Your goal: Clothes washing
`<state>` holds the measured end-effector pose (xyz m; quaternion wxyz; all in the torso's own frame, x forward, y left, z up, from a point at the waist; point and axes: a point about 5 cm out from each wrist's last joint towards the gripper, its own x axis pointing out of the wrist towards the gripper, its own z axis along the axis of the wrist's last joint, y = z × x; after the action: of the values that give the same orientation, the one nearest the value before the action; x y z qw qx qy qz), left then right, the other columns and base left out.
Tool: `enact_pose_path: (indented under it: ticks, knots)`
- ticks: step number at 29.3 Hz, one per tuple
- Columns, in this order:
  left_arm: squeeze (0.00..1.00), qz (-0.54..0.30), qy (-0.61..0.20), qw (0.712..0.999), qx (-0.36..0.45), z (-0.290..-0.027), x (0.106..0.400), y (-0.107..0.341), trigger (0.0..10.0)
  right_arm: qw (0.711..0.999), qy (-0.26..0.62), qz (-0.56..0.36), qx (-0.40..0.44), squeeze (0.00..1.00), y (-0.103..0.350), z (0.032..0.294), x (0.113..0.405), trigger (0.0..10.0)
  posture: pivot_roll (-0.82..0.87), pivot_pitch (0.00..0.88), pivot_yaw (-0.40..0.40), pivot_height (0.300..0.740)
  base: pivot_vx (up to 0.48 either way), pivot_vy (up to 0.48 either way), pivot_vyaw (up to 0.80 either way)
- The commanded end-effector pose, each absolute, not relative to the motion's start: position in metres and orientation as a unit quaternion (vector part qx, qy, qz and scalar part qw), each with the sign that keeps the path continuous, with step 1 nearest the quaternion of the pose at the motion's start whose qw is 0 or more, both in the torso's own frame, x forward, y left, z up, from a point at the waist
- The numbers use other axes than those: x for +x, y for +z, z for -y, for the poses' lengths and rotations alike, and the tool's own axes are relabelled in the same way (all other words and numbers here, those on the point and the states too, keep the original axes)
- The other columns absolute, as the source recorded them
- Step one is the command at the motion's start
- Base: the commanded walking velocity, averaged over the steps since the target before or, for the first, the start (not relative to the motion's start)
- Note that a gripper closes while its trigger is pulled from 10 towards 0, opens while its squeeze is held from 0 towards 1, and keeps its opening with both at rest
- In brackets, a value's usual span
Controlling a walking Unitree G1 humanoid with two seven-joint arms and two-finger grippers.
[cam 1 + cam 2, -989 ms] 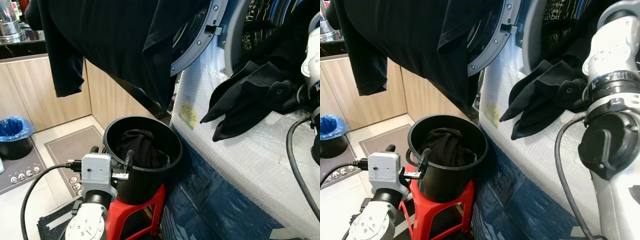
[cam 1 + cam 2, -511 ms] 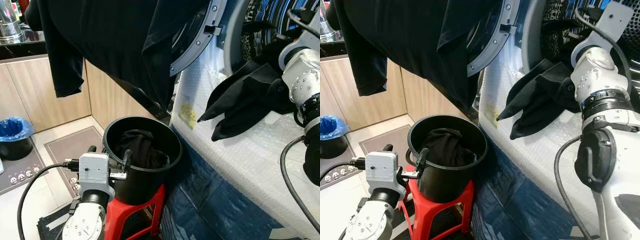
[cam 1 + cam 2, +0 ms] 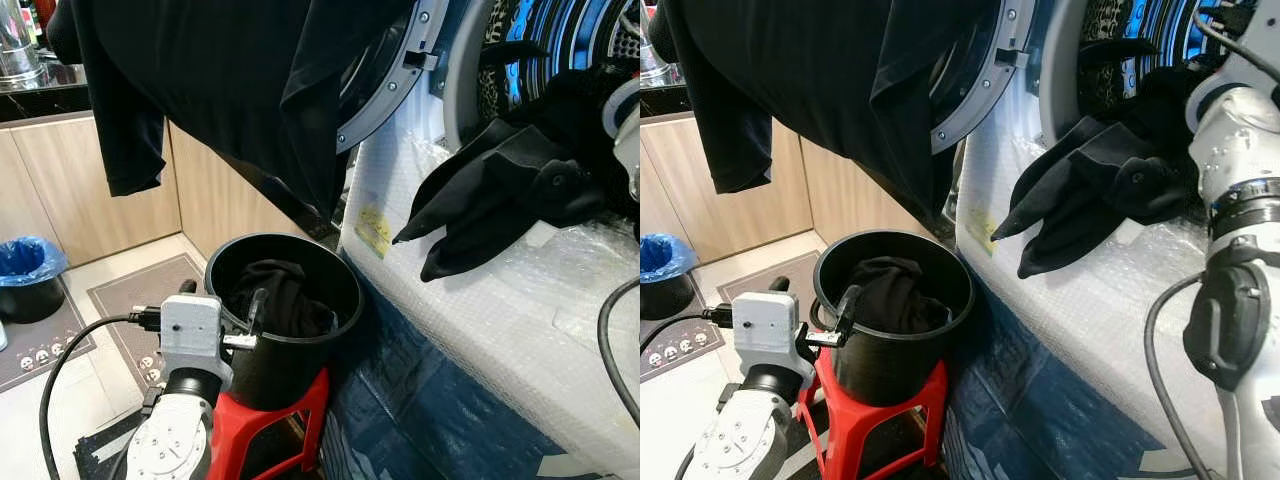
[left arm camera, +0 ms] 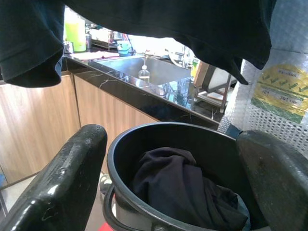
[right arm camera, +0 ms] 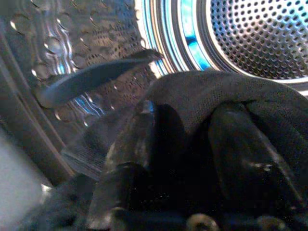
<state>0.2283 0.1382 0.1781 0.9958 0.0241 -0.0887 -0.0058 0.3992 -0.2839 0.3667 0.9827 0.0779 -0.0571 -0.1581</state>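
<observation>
The right arm (image 3: 1240, 200) is raised and reached forward into the washer mouth at 2 o'clock. In the right wrist view the right gripper (image 5: 192, 139) is seen clamped on a black garment (image 3: 500, 200), cloth bunched between and over the two fingers (image 5: 130, 159), with the perforated drum (image 5: 260, 33) just beyond. The rest of that garment is draped out over the drum's lip and hangs down the bubble-wrapped front of the washer (image 3: 480, 310).

The left arm (image 3: 170, 450) is held low at 7 o'clock. The left gripper (image 4: 168, 159) is pointed at the bucket (image 3: 285, 345), its fingers (image 4: 57, 183) spread apart with nothing held; one fingertip appears to be touching the bucket's rim, though contact cannot be confirmed.

The bucket is seated on a red stool (image 3: 270, 425) just beside the washer. A second dark cloth (image 3: 280, 295) is bundled inside it, below the rim.

The open door (image 3: 390, 80) is swung out at 12 o'clock, and a black shirt (image 3: 200, 80) is hung over it, its hem above the bucket. Open floor is left at 9 o'clock, toward a bin (image 3: 30, 275) with a blue liner.
</observation>
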Motion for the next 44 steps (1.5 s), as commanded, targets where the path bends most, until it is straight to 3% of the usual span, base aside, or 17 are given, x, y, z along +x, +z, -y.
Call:
enact_pose_path:
  ticks: [1, 18, 29, 30, 33, 38, 44]
  knots:
    - [0.0, 0.081, -0.013, 0.996, 0.021, -0.136, 0.23, 0.176, 10.0, 0.981, -0.175, 0.055, 0.055, 1.0, 0.368, 0.296, 0.393, 10.0, 0.12, 0.0, -0.152, 0.74, 0.0, 0.0, 0.0]
    - [0.0, 0.086, -0.025, 0.996, 0.022, -0.135, 0.237, 0.178, 10.0, 0.987, -0.141, 0.078, -0.004, 1.0, 0.375, 0.316, 0.371, 10.0, 0.09, 0.0, -0.125, 0.74, 0.0, 0.0, 0.0]
    - [0.0, 0.086, -0.037, 0.995, 0.025, -0.134, 0.238, 0.178, 10.0, 0.995, -0.038, 0.027, -0.092, 1.0, 0.372, 0.316, 0.345, 10.0, 0.07, 0.0, -0.113, 0.74, 0.0, 0.0, 0.0]
    - [0.0, 0.087, -0.042, 0.995, 0.025, -0.132, 0.239, 0.178, 10.0, 0.992, -0.011, 0.035, -0.121, 0.0, 0.37, 0.313, 0.339, 10.0, 0.06, 0.0, -0.111, 0.74, 0.0, 0.0, 0.0]
    - [0.0, 0.087, -0.045, 0.995, 0.024, -0.132, 0.24, 0.178, 10.0, 0.989, 0.01, 0.067, -0.128, 0.0, 0.371, 0.309, 0.334, 10.0, 0.06, 0.0, -0.111, 0.74, 0.0, 0.0, 0.0]
    - [0.0, 0.088, -0.052, 0.995, 0.023, -0.129, 0.24, 0.178, 10.0, 0.965, 0.111, 0.219, -0.092, 0.0, 0.375, 0.283, 0.312, 10.0, 0.06, 0.0, -0.107, 0.74, 0.0, 0.0, 0.0]
    - [0.0, 0.088, -0.054, 0.994, 0.023, -0.129, 0.24, 0.179, 10.0, 0.952, 0.198, 0.224, -0.071, 0.0, 0.355, 0.261, 0.3, 10.0, 0.06, 0.0, -0.104, 0.74, 0.0, 0.0, 0.0]
